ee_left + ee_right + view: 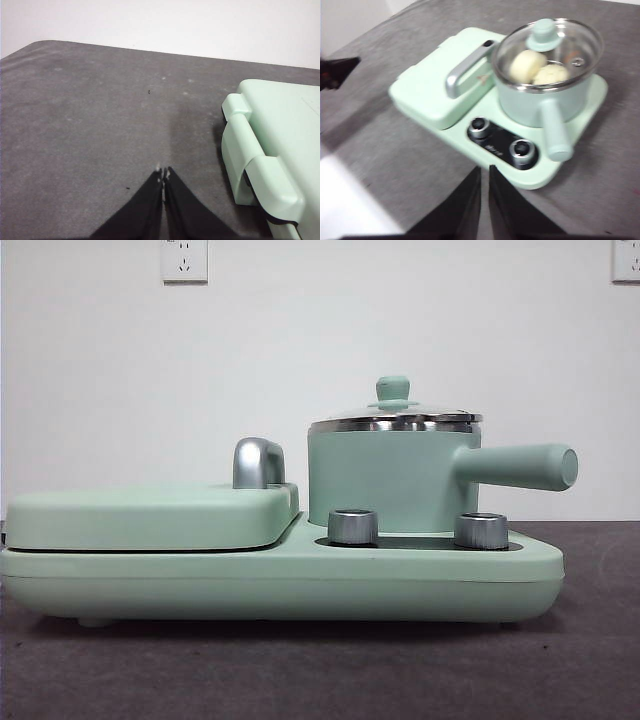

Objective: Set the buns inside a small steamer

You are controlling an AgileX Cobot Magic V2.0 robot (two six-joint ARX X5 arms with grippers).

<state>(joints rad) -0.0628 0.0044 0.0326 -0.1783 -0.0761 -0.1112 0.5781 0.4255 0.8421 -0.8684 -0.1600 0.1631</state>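
The small steamer (390, 480) is a mint-green pot with a side handle, standing on the right of the mint-green base with its glass lid (555, 47) on. In the right wrist view the steamer (540, 102) holds both buns under the lid: the smooth cream roll (526, 66) and the ridged white bun (551, 75). My right gripper (484, 172) is shut and empty, hovering above the table in front of the base. My left gripper (163, 175) is shut and empty over bare table beside the griddle's end.
The flat hinged griddle (150, 515) with a chrome handle (258, 462) fills the left of the base (300, 585); its end shows in the left wrist view (272, 145). Two steel knobs (352, 526) sit at the front. A dark grey mat (90, 115) covers the table.
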